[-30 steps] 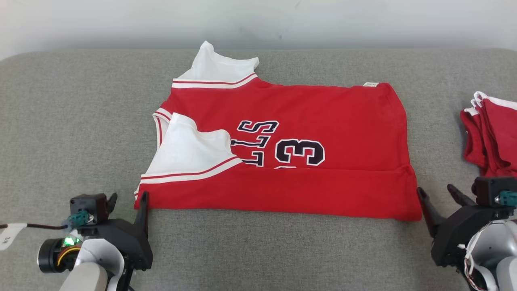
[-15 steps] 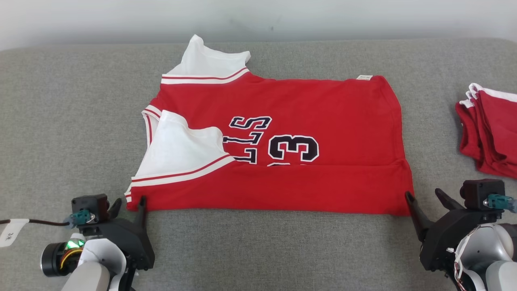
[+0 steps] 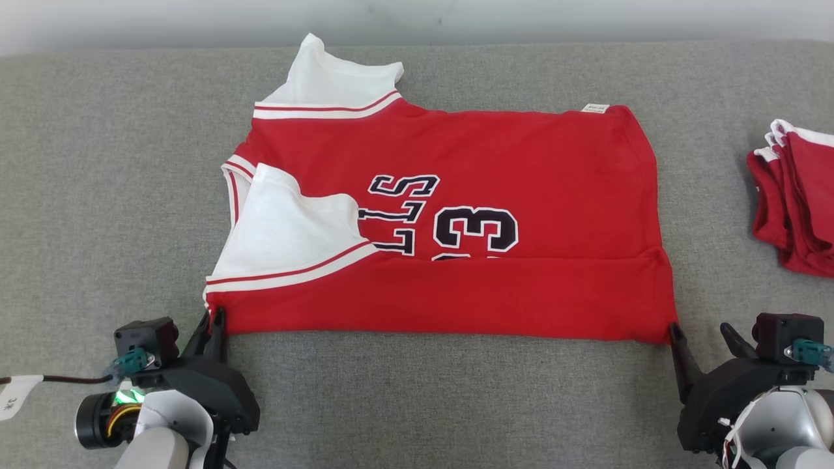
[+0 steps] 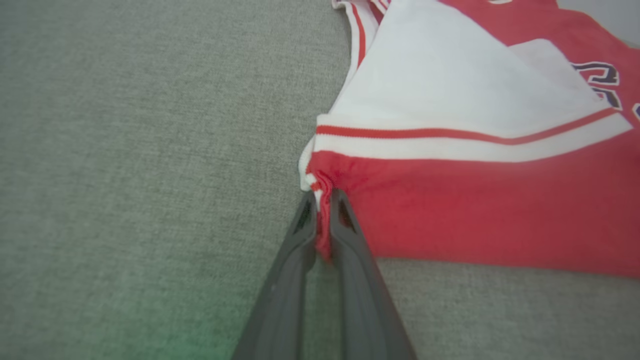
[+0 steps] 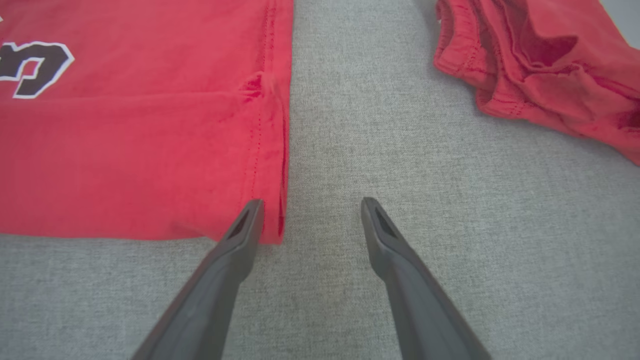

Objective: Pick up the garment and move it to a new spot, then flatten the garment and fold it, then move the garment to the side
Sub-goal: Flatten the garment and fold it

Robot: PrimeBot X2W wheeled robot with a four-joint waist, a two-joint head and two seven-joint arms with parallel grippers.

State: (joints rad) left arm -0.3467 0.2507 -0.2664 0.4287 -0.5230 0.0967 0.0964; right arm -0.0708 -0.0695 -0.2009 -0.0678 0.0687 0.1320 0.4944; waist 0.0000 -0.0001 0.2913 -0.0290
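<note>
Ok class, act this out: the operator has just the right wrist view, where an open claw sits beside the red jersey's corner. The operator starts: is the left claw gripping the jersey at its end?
Observer: Yes. The left claw is shut on the near left corner of the red jersey with white sleeves, with cloth bunched between its fingers.
Operator: Is the sleeve there lying flat outward?
Observer: No. The near white sleeve is folded in over the chest, covering part of the dark lettering.
Operator: Anything at the far edge?
Observer: A small white label sticks out near the far right corner.
</note>
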